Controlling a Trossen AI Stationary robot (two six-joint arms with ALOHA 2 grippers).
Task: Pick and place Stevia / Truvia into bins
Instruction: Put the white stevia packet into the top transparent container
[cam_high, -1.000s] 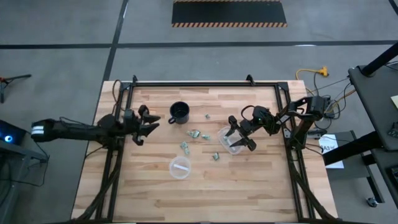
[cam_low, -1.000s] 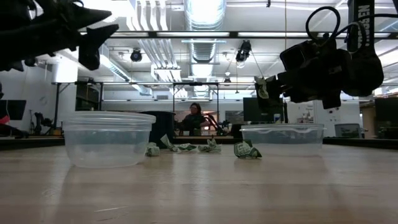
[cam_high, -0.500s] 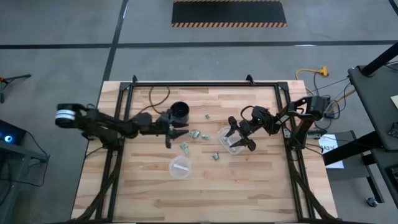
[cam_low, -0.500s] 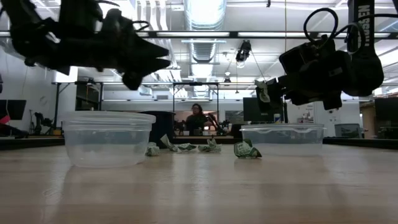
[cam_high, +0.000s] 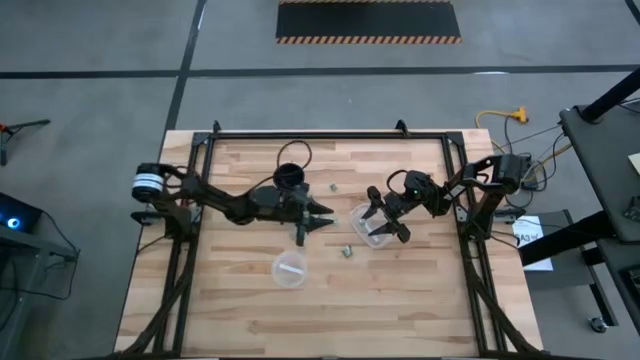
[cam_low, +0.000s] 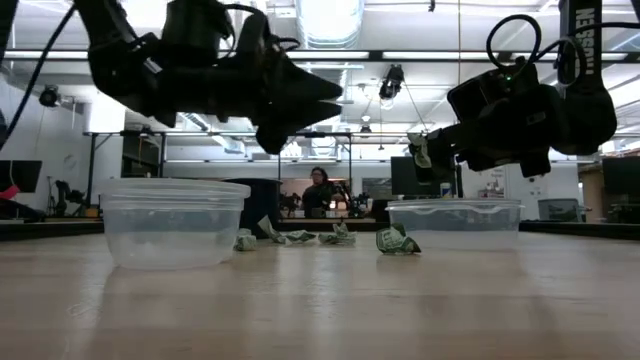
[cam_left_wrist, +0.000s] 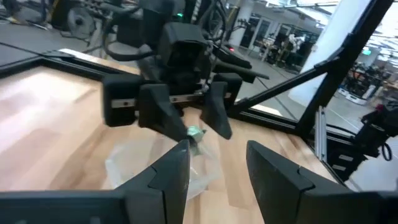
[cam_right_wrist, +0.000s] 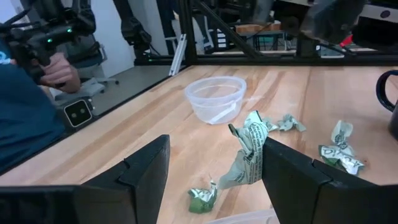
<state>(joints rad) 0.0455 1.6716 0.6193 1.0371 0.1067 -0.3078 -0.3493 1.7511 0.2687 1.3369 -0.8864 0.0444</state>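
1. Two bins: oblong bin (cam_high: 368, 224) beside the black mug (cam_high: 289, 179), round bin (cam_high: 289, 268) nearer the front.
2. Right gripper (cam_high: 382, 220) above the oblong bin, jaws spread, a sachet (cam_right_wrist: 249, 154) clinging to one finger.
3. Left gripper (cam_high: 312, 221) between mug and oblong bin, parted, empty.
4. Loose sachets (cam_low: 300, 236) beside the oblong bin.

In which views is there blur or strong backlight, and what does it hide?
Low view: bright ceiling lights behind turn the left gripper and right gripper into dark silhouettes. Left wrist view: motion blur softens the table and the clear bin. Right wrist view: the sachet is sharp, the person at the edge soft.
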